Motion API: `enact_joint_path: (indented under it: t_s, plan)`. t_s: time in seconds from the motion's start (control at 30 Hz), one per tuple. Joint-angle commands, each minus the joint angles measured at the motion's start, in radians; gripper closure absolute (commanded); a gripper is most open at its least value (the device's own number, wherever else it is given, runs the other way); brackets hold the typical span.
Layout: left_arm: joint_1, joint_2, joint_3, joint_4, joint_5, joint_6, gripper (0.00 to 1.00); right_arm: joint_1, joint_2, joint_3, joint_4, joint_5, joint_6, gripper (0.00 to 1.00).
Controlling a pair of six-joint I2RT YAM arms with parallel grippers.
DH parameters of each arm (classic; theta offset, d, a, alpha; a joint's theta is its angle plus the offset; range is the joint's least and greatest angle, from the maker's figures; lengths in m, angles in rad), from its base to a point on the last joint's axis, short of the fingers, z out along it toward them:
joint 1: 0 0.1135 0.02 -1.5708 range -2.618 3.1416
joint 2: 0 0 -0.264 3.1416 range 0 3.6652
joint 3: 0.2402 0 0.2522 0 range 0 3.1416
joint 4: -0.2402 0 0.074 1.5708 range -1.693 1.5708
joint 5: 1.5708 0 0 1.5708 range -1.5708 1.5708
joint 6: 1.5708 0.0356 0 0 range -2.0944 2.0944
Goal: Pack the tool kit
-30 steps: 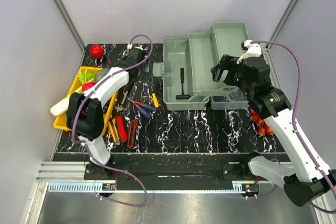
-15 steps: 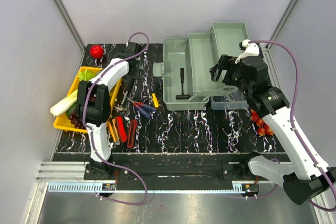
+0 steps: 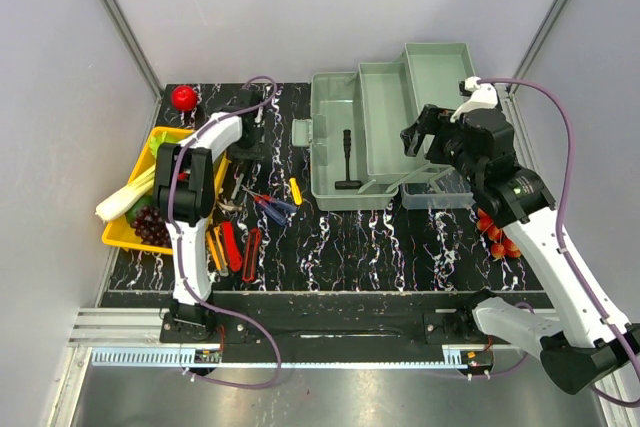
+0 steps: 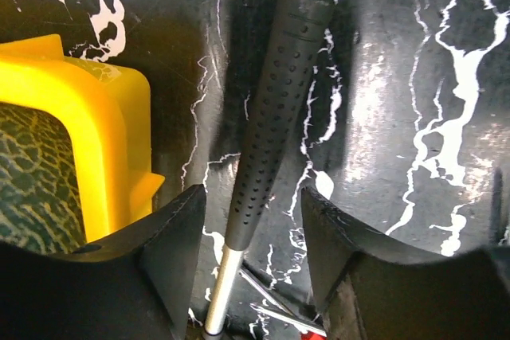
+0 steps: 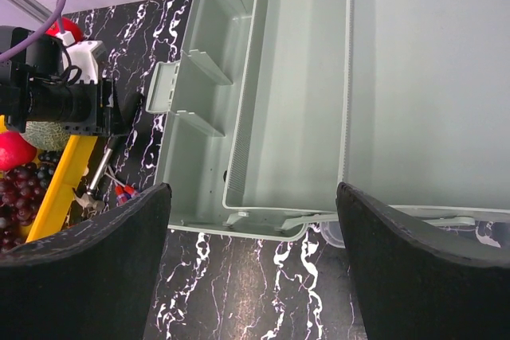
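Note:
The grey-green toolbox (image 3: 335, 137) stands open with its tray (image 3: 385, 127) swung out; a black hammer (image 3: 347, 162) lies in it. My left gripper (image 3: 246, 139) is low over the mat beside the yellow bin (image 3: 125, 232). In the left wrist view the left gripper (image 4: 253, 260) is open, with its jaws on either side of a black dimpled tool handle (image 4: 275, 109) with a silver shaft (image 4: 219, 284), not touching it. My right gripper (image 3: 428, 134) hovers open and empty above the toolbox (image 5: 263, 101).
Blue screwdrivers (image 3: 272, 205), a yellow tool (image 3: 295, 190) and red tools (image 3: 231, 245) lie on the mat left of the box. A clear plastic box (image 3: 440, 190) sits at the toolbox's right front corner. A red ball (image 3: 183, 97) is far left, red fruit (image 3: 497, 232) at right.
My left arm has folded in, and its gripper has moved nearer and lower beside the yellow bin. The right arm has barely moved.

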Motion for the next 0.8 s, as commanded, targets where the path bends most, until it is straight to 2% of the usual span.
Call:
enact_joint_path:
  t_s: [0.0,0.13,0.4,0.47,0.57,0.77]
  plan:
    - [0.029,0.013,0.048,-0.026,0.091,0.063,0.48,-0.004,-0.037,0.007,0.012,0.005,0.005,0.11]
    - [0.045,0.009,0.017,-0.019,0.144,0.061,0.61,-0.004,-0.052,0.005,0.002,0.011,0.01,0.11]
    - [0.043,0.049,0.046,-0.036,0.153,0.076,0.62,-0.004,-0.072,0.015,-0.028,0.009,0.02,0.11]
    - [0.043,0.061,0.052,-0.045,0.147,0.081,0.69,-0.002,-0.077,0.016,-0.031,0.009,0.024,0.11]
    - [0.043,0.075,0.07,-0.065,0.131,0.086,1.0,-0.004,-0.083,0.024,-0.034,0.002,0.027,0.11]
    - [0.043,-0.015,0.08,-0.068,0.121,0.07,1.0,-0.002,-0.081,0.028,-0.032,-0.026,0.031,0.11]
